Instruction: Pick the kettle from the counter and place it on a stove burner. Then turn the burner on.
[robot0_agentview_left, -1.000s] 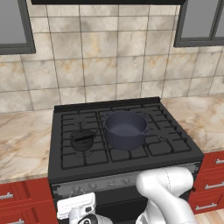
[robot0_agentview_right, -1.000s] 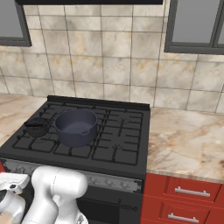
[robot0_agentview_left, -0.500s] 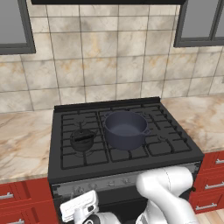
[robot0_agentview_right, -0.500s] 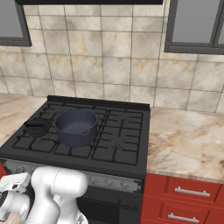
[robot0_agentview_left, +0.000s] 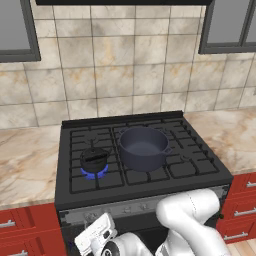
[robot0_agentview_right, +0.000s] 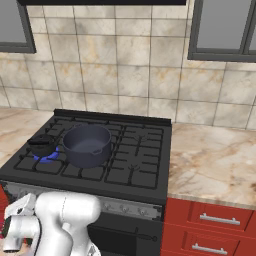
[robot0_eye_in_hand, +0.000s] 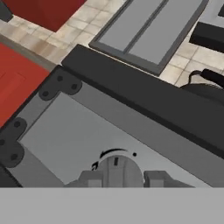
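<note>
1. Left base view. The kettle (robot0_agentview_left: 94, 158) sits on the stove burner (robot0_agentview_left: 95, 172) at the left-front corner of the stove top (robot0_agentview_left: 200, 172), clear of the counter (robot0_agentview_left: 27, 162). A blue flame rings its base, so the burner looks lit. The pot (robot0_agentview_left: 143, 148) stands just beside it on the grate bars, nearer the middle. The arm reaches low along the stove's front edge because the knobs sit on the front panel (robot0_agentview_left: 130, 207).

2. Right base view. The kettle (robot0_agentview_right: 42, 145) and blue flame lie near the left edge of the stove top (robot0_agentview_right: 142, 165), with the pot (robot0_agentview_right: 87, 145) just beside them. The counter (robot0_agentview_right: 215, 162) extends to the right.

3. Hand view. The gripper (robot0_eye_in_hand: 117, 178) faces the front panel (robot0_eye_in_hand: 65, 140). Its two fingers stand narrowly parted, flanking the round knob (robot0_eye_in_hand: 117, 170), placed so as to twist it; whether they actually press on the knob cannot be told. The kettle (robot0_eye_in_hand: 205, 87) shows above the panel's upper edge.
</note>
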